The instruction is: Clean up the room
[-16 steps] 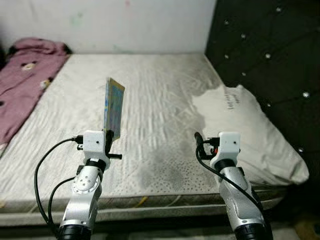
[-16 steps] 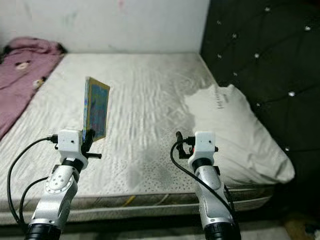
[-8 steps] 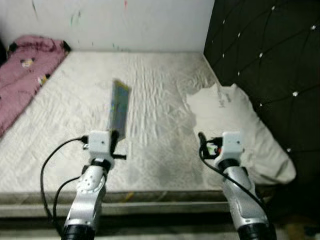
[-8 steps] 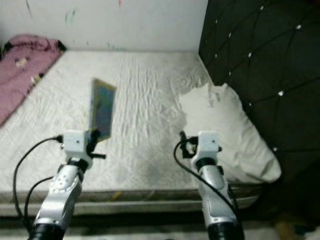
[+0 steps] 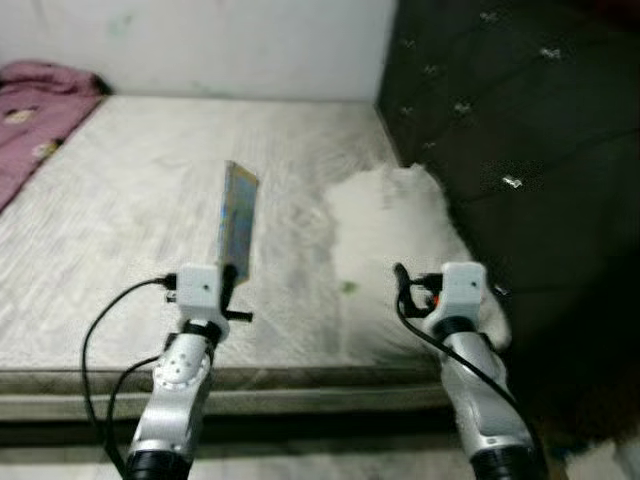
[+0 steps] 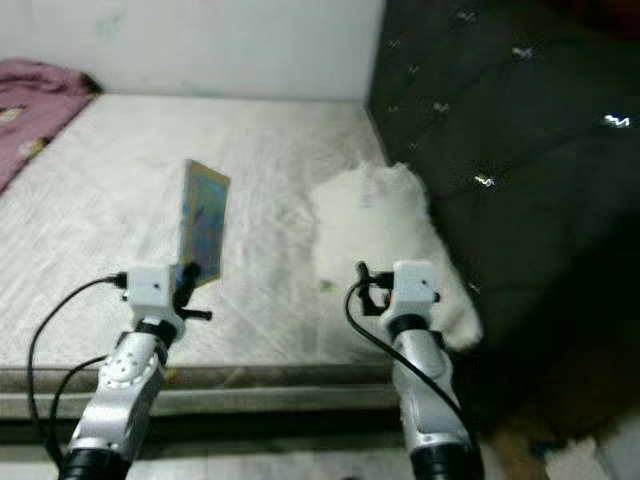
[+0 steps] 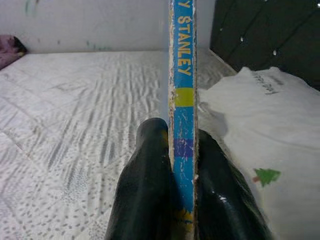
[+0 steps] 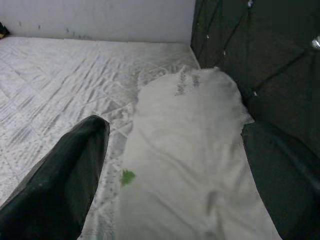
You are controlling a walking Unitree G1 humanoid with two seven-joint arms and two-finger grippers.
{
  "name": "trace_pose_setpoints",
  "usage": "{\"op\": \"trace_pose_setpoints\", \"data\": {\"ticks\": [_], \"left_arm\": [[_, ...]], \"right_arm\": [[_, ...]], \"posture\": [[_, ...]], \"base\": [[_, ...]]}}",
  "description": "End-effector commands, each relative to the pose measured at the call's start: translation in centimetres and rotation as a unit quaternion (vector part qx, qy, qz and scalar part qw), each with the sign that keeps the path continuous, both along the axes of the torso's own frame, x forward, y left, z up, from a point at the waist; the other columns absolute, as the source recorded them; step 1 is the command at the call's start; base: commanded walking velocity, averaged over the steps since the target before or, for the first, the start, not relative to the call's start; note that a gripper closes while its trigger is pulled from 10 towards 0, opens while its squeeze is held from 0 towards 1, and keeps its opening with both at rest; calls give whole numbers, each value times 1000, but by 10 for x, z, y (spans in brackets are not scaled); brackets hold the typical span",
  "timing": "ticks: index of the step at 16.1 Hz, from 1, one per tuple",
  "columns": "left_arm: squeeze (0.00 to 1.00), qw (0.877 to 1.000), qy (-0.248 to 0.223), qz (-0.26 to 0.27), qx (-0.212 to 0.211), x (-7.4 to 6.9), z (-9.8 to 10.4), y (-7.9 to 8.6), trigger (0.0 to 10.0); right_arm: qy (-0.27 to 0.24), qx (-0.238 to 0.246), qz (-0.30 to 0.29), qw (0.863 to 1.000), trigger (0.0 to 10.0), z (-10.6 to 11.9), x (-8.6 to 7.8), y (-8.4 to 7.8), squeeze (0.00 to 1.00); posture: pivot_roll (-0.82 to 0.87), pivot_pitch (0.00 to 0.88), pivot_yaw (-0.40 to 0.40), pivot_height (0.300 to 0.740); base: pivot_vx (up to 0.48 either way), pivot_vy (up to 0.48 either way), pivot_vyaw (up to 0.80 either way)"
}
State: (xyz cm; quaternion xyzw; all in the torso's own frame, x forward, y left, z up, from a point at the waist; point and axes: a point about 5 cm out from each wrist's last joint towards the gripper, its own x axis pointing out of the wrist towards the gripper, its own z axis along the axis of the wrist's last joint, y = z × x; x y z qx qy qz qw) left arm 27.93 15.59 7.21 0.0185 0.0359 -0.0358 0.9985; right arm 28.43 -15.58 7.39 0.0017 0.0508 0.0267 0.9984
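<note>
Blue and thin, the book [image 7: 183, 95] stands upright in the left gripper [image 7: 175, 165], its spine facing the wrist camera with "STANLEY" printed down it in yellow. The two black fingers [image 7: 145, 185] clench the book's lower end from either side. From the head views the book [image 5: 235, 222] rises edge-on above the left wrist, over the near part of the mattress [image 5: 130, 200], at about 10 o'clock from the middle of the view.

White quilted fabric covers the mattress, which runs back to a pale wall [image 5: 200, 40] at 12 o'clock. A white pillow [image 5: 395, 225] lies on the mattress's right side, at about 3 o'clock from the book, against the dark tufted headboard [image 5: 500, 130]. A small green tree mark [image 7: 266, 176] shows on the pillow case near its closer end. A pink blanket [image 5: 35, 90] is bunched at the far left corner, at 10 o'clock.

The right gripper [image 8: 175, 175] is released, its fingers [image 8: 65, 175] spread wide and holding nothing, hovering above the pillow's near end. In the head views its wrist [image 5: 455, 290] sits at about 4 o'clock, by the bed's near right corner.
</note>
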Motion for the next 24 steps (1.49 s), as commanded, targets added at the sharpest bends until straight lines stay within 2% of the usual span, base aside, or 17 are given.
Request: {"op": "trace_pose_setpoints", "data": {"ticks": [1,5,13,24], "left_arm": [[0,1000,-29,10,4,4,12,7,10000],[0,1000,-28,8,2,4,11,6,10000],[0,1000,-30,4,-5,4,12,5,10000],[0,999,-29,4,-12,5,12,5,10000]], "right_arm": [[-2,0,5,1000,10000,2,1,3,0],[0,1,5,1000,10000,1,2,3,0],[-3,-5,8,1000,10000,2,2,3,0],[-5,-10,12,1000,10000,3,2,4,0]], "posture": [[-5,0,-2,740],[-6,0,-1,740],[-8,0,-4,740],[-10,0,-5,740]], "base": [[0,0,0],[0,0,-716],[0,0,0],[0,0,220]]}}
